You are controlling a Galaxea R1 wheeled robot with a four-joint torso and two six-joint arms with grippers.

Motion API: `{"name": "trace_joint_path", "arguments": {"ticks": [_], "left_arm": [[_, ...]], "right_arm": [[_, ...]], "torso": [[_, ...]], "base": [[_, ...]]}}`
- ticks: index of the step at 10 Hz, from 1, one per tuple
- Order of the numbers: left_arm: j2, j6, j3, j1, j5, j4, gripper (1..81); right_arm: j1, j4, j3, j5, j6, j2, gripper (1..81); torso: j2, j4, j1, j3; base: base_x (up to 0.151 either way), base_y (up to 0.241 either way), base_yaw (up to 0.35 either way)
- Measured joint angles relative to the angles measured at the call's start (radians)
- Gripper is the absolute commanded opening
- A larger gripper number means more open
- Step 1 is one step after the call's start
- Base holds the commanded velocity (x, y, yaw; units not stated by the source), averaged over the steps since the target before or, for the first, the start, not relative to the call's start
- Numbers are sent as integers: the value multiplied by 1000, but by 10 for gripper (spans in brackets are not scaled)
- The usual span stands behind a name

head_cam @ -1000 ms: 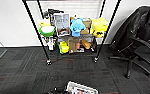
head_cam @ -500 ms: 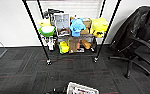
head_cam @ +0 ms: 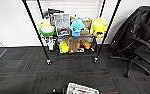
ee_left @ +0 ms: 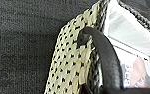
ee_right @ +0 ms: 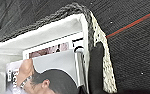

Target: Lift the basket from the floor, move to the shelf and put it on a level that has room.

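One basket (head_cam: 81, 89) noted, low and near in the head view, on or just above the floor (head_cam: 73, 70); contact not determinable. One shelf (head_cam: 71, 32) ahead against the wall, well apart from the basket, four black posts counted, tiers crowded with coloured items. One office chair (head_cam: 138, 37) beside the shelf, to its right. Basket's long axis across the head view, roughly parallel to the shelf front, open side up. Left wrist view: one dark finger (ee_left: 101, 52) of the left claw (ee_left: 96, 65) hooked over the rim, against the beige woven side, white lining just beyond; closed upon the basket wall. Right wrist view: right claw (ee_right: 92, 67) likewise clamped over the opposite rim, one dark finger (ee_right: 96, 65) outside the weave; just inside it, printed magazines (ee_right: 51, 65) lying in the lining, two seen, detail not legible from the head view. Red line on the carpet beyond the right claw.
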Motion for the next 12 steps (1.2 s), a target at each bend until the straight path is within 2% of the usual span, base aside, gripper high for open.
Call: {"name": "trace_joint_path", "arguments": {"ticks": [6, 9, 11, 12], "left_arm": [[-155, -2, 230, 1, -3, -36, 10], [-151, -3, 236, 24, -20, -42, 10], [-154, -3, 234, 29, -13, -46, 10], [-146, -3, 234, 29, -11, -47, 10]], "right_arm": [[-21, 0, 89, -3, 0, -38, 10], [-19, 0, 89, 7, 0, -39, 10], [-25, -1, 86, 6, 0, -36, 10], [-31, -1, 81, 0, -1, -41, 10]], "torso": [[175, 5, -106, 0], [237, 55, -147, -1], [293, 59, -179, 23], [323, 59, -198, 53]], "base": [[0, 0, 0], [0, 0, 0], [0, 0, 0], [0, 0, 0]]}}
